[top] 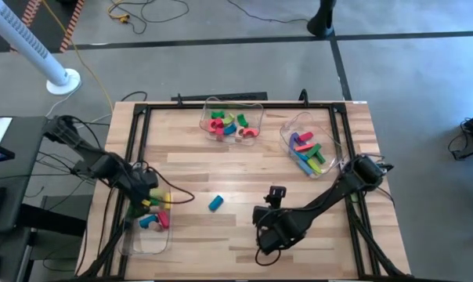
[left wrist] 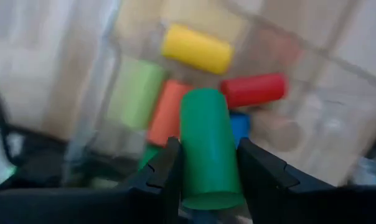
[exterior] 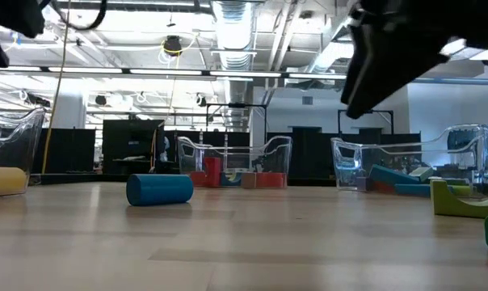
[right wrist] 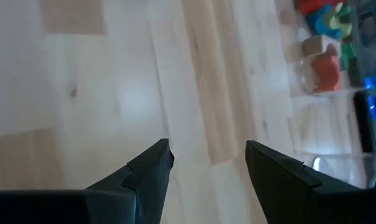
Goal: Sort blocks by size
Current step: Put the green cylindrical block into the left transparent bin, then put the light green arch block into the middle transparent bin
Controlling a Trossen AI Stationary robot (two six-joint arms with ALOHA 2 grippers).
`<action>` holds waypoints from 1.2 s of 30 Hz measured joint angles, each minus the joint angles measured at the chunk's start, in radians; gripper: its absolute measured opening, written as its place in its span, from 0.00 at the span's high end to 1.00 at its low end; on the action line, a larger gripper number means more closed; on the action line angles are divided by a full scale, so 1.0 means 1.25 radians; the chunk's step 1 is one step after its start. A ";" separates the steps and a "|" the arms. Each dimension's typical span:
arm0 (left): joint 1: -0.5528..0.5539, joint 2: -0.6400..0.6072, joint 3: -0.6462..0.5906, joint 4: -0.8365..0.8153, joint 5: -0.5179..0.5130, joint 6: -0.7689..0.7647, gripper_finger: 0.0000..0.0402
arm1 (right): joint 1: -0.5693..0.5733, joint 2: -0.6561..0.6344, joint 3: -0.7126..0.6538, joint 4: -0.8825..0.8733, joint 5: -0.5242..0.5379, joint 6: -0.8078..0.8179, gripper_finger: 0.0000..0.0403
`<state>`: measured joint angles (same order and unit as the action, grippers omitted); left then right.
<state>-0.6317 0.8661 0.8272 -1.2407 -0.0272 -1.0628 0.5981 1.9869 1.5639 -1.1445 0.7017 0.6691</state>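
My left gripper (left wrist: pixel 205 180) hangs over the clear bin (top: pixel 146 227) at the table's near left corner, shut on a green cylinder (left wrist: pixel 205 146). Yellow (left wrist: pixel 196 48), red (left wrist: pixel 253 89), orange (left wrist: pixel 166 112) and light green (left wrist: pixel 135 93) blocks lie in that bin beneath it. On the bare wood in the table's middle a blue cylinder (top: pixel 215 204) lies on its side. To its right my right gripper (right wrist: pixel 206 158) is open above the table, with nothing between its fingers. My left gripper pinches the green cylinder's curved sides (left wrist: pixel 187 155) between its two fingers (left wrist: pixel 166 165). The fingers point steeply down from above and run along the cylinder, whose far end sticks out past them. It is lifted clear above the blocks in the bin.
Two more clear bins with blocks stand at the far middle (top: pixel 232 121) and the far right (top: pixel 307 145). A black frame (top: pixel 135 141) runs along the table's edges. Bare wood lies between the bins, around the blue cylinder (exterior: pixel 159 188).
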 joint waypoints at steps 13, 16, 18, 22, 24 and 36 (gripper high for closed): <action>-0.008 0.181 0.000 -0.027 -0.038 0.017 0.59 | 0.024 0.000 0.000 -0.027 -0.001 0.034 0.41; -0.008 0.208 0.000 -0.052 -0.033 0.025 0.52 | 0.036 0.000 0.000 -0.050 -0.004 0.053 0.41; -0.008 0.215 0.000 -0.058 -0.027 0.030 0.48 | 0.043 0.000 0.000 -0.067 -0.006 0.066 0.41; -0.008 0.214 0.016 -0.058 -0.031 0.038 0.42 | 0.055 0.000 0.000 -0.081 -0.028 0.075 0.41; -0.008 0.212 0.036 -0.056 -0.050 0.050 0.41 | 0.057 0.000 0.000 -0.081 -0.039 0.075 0.41; -0.008 0.212 0.193 0.000 -0.241 0.122 0.41 | 0.069 0.000 0.000 -0.099 -0.051 0.085 0.41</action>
<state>-0.6422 1.1313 1.0688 -1.2412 -0.3289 -0.9109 0.6844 1.9873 1.5639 -1.2681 0.6375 0.7759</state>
